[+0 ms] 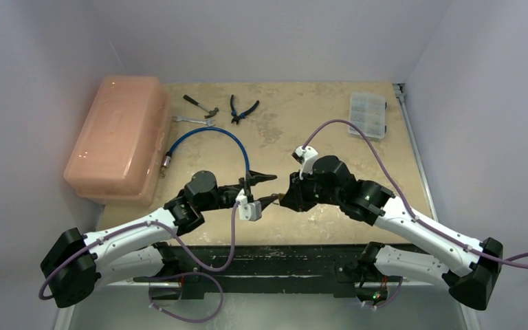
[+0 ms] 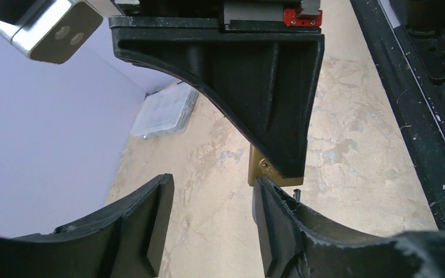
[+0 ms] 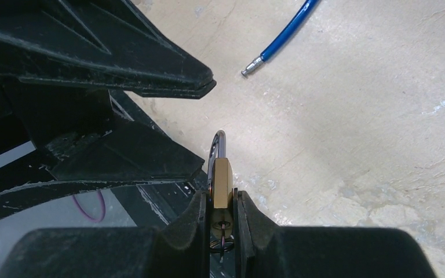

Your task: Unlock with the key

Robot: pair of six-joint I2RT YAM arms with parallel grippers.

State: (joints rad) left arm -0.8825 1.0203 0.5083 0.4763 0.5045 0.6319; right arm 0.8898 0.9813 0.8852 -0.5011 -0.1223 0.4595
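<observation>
My right gripper point(image 3: 221, 200) is shut on the small brass padlock point(image 3: 221, 180) and holds it above the table, with its silver shackle point(image 3: 215, 148) pointing away from the wrist. The key point(image 3: 222, 233) sits in the keyhole at the padlock's base, its ring hanging between the fingers. My left gripper point(image 2: 211, 223) is open and empty. It faces the right gripper point(image 1: 285, 199) tip to tip near the table's front middle. In the left wrist view the padlock point(image 2: 259, 168) shows just past my right fingertip point(image 2: 275, 220), partly hidden by the right gripper's black finger.
A pink plastic box point(image 1: 117, 137) stands at the left. A blue cable point(image 1: 210, 137) curves behind the left gripper point(image 1: 267, 189). A hammer point(image 1: 201, 104), a wrench point(image 1: 194, 120) and pliers point(image 1: 243, 108) lie at the back. A clear organiser point(image 1: 368, 113) sits at the back right.
</observation>
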